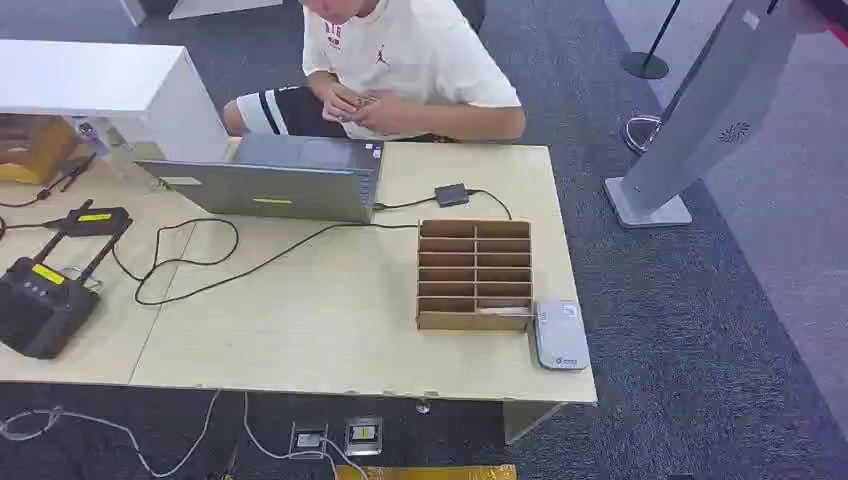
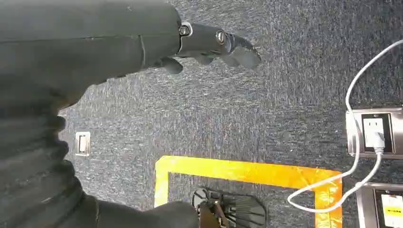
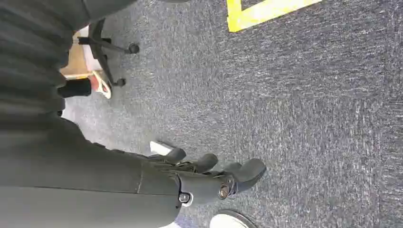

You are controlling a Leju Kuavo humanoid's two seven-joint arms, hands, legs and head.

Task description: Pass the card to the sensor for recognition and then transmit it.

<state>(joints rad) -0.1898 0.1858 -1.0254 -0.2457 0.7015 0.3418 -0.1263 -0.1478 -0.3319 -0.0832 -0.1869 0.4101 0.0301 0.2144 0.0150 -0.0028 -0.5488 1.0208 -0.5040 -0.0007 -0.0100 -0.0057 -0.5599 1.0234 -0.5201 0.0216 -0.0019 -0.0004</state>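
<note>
On the counter [image 1: 330,330] we see a cardboard rack [image 1: 474,273] with a card [image 1: 503,311] in its nearest row; the grey sensor [image 1: 558,335] lies touching the rack's near right corner. Left robot hand [image 2: 216,45] and right robot hand [image 3: 209,173] hang over carpet, released, grasping nothing.
</note>
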